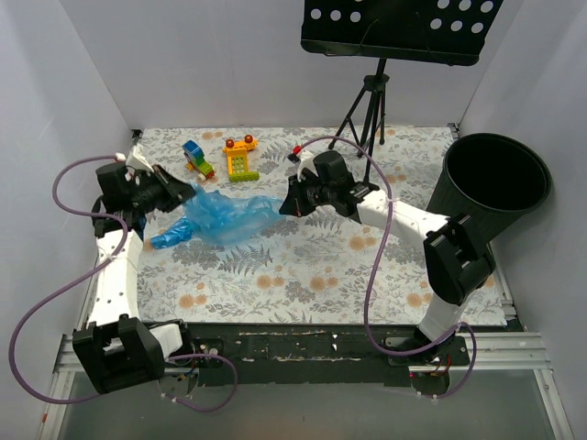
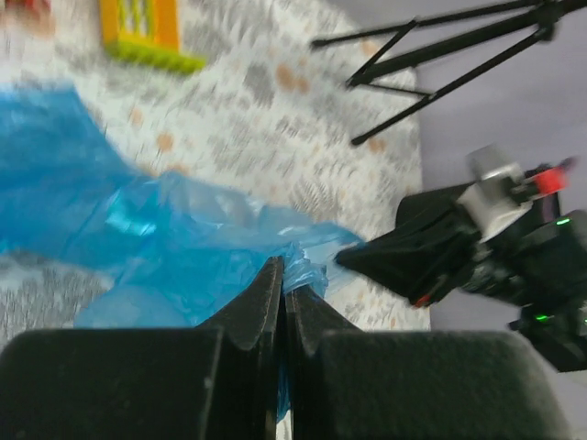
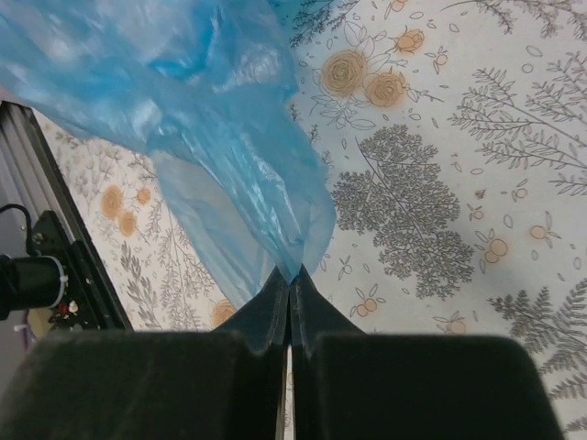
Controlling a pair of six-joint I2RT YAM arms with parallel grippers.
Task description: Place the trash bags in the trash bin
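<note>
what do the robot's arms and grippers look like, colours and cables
The left arm and right arm have white links with bulky black joint housings. A thin lilac cable loops along each. The left gripper and right gripper are black, with wedge-shaped fingers tapering to thin tips.

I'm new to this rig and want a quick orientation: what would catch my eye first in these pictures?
The bright-blue trash bag is spread across the middle of the floral table, with the left gripper and the right gripper each shut on an opposite end of it. Next comes the big black trash bin at the table's right edge, and a black perforated music stand looming at the back.
</note>
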